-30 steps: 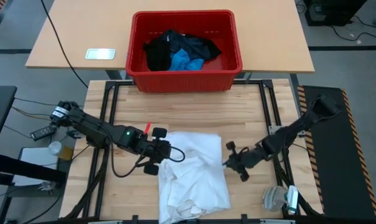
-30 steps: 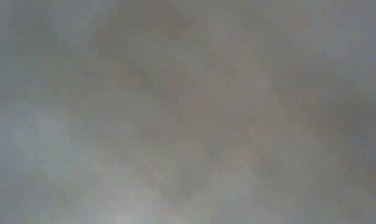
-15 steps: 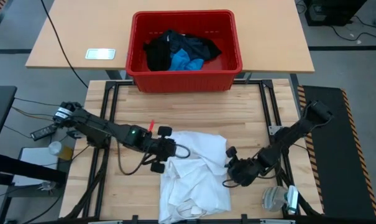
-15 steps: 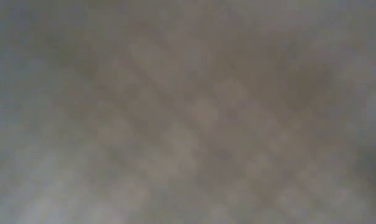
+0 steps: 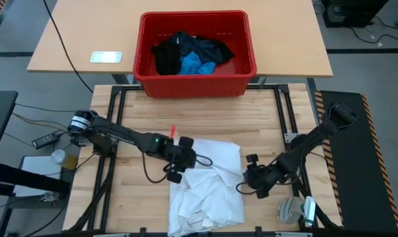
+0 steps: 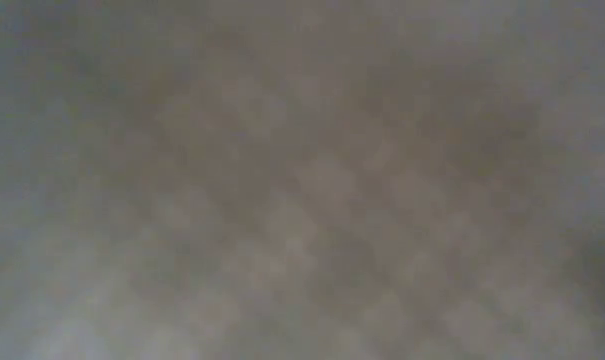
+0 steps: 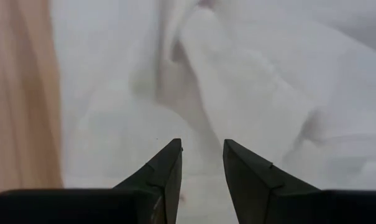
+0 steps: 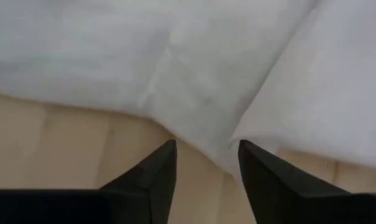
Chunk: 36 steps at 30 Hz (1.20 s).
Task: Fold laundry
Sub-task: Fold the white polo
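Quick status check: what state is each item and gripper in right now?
white shirt: rumpled, partly folded on the wooden table.
black garments: heaped in the red crate.
blue piece: in the crate, among the black ones.
left gripper: open, over the shirt.
right gripper: open at the shirt's edge, holding nothing.

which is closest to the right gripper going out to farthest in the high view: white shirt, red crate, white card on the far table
Measured from the right gripper, at the table's near right:
1. White shirt, right beside it toward the table's middle.
2. Red crate, across the table at the far edge, holding dark and blue garments.
3. White card, on the far table, over on the left side.
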{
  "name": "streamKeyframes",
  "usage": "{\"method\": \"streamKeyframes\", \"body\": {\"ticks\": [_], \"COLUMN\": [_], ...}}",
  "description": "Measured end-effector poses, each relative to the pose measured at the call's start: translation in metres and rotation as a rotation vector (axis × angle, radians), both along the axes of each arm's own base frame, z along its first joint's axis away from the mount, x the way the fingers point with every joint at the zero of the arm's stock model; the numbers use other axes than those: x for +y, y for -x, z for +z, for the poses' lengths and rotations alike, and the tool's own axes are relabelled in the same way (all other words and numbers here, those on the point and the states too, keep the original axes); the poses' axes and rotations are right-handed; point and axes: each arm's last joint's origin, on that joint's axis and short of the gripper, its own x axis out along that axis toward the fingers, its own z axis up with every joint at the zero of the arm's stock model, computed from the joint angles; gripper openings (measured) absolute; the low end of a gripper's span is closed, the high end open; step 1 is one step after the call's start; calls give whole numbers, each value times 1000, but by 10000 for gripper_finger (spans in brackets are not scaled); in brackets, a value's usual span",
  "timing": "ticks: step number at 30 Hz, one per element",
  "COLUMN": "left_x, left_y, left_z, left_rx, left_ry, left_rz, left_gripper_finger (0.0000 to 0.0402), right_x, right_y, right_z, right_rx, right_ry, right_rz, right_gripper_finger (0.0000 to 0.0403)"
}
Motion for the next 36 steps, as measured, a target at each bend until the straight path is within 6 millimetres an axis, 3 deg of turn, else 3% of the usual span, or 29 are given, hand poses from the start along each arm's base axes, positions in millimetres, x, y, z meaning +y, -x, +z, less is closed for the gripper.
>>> {"method": "streamKeyframes", "body": {"ticks": [6, 15, 21, 28, 36], "left_x": [-12, -59, -65, -84, -80], "left_y": [3, 23, 41, 47, 47], "left_z": [-2, -5, -35, -15, -16], "left_rx": [13, 5, -9, -104, -70], "left_ry": [-11, -70, -125, -84, -41], "left_rz": [-36, -272, -158, -32, 71], "left_gripper_finger": [121, 121, 121, 120, 120], "right_x": [-1, -2, -1, -11, -19], "right_y": [0, -2, -8, -17, -22], "right_z": [13, 22, 22, 26, 28], "right_rx": [-85, -174, -247, -287, -394], "right_ry": [-12, -72, -169, -186, -25], "right_rz": [17, -89, -312, -366, -386], "right_gripper_finger": [185, 185, 185, 178, 172]}}
